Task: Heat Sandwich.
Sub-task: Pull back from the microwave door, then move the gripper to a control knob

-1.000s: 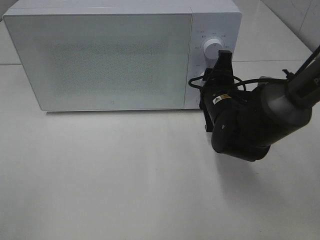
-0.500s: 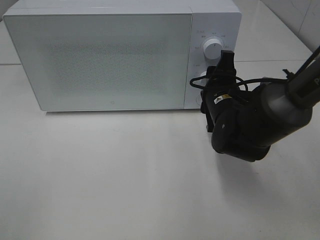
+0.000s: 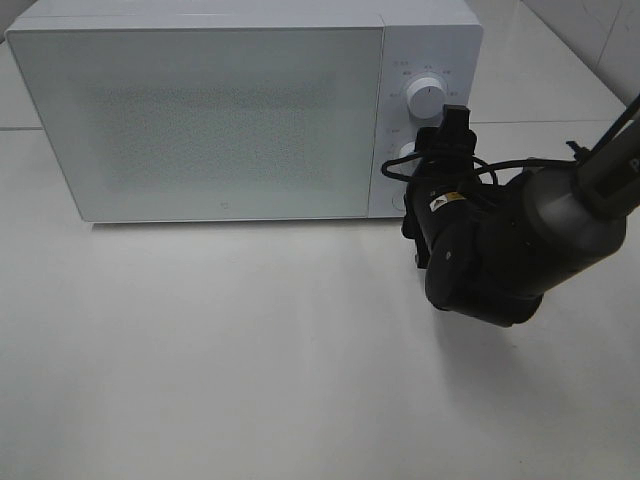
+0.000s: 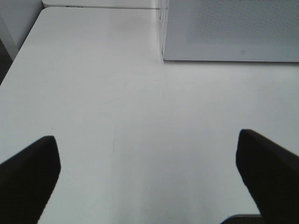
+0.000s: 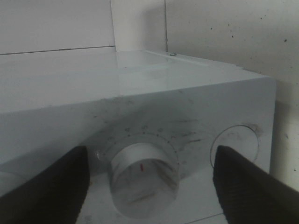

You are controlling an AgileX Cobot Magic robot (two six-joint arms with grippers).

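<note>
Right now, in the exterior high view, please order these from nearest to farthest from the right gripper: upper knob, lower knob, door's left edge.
1. Lower knob, between the fingers of the right gripper.
2. Upper knob, just above.
3. Door's left edge, far left.

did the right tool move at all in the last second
Yes, slightly: the right tool has slid right and down in the high view, away from the upper knob on the microwave, which has not moved.

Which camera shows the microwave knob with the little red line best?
The right wrist view: the knob sits large between the fingers, red line clear. The exterior high view shows it small, half hidden by the right arm. The left wrist view misses it.
</note>
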